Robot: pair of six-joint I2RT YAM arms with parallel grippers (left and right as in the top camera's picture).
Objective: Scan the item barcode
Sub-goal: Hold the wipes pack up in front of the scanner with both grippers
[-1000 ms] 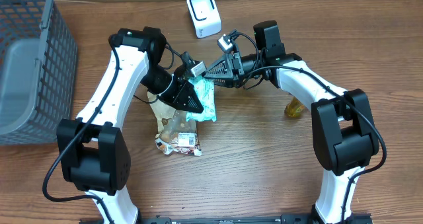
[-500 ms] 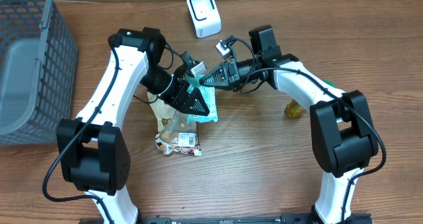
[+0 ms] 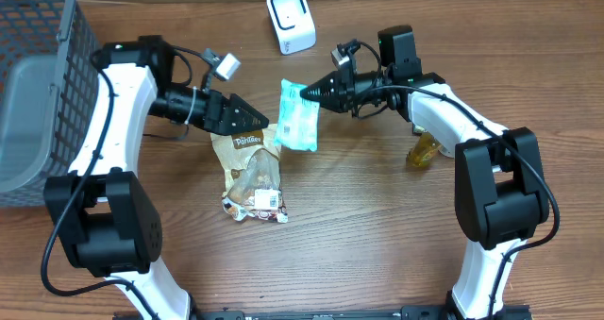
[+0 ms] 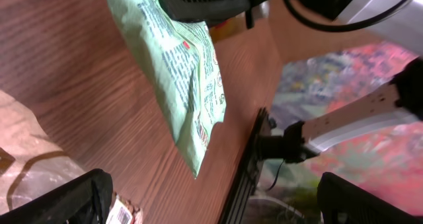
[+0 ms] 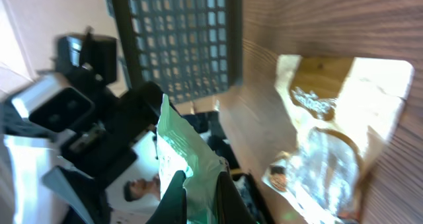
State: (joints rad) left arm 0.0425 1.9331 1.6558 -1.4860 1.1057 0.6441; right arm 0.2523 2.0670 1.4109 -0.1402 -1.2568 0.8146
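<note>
Above the wood-grain table (image 3: 377, 235), between white scanner (image 3: 291, 20) and crinkled tan snack bag (image 3: 250, 164), the printed pale green packet (image 3: 299, 126) hangs pinched at its top edge by the right gripper (image 3: 304, 93). The left gripper (image 3: 255, 122), clamped on it a second ago, has let go and drawn back, jaws wide, leaving the packet's edges free.

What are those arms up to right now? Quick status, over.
Left gripper open, empty. Right gripper shut on green packet, held above the table, short of white scanner. Tan snack bag below; nothing blocks the scanner.
</note>
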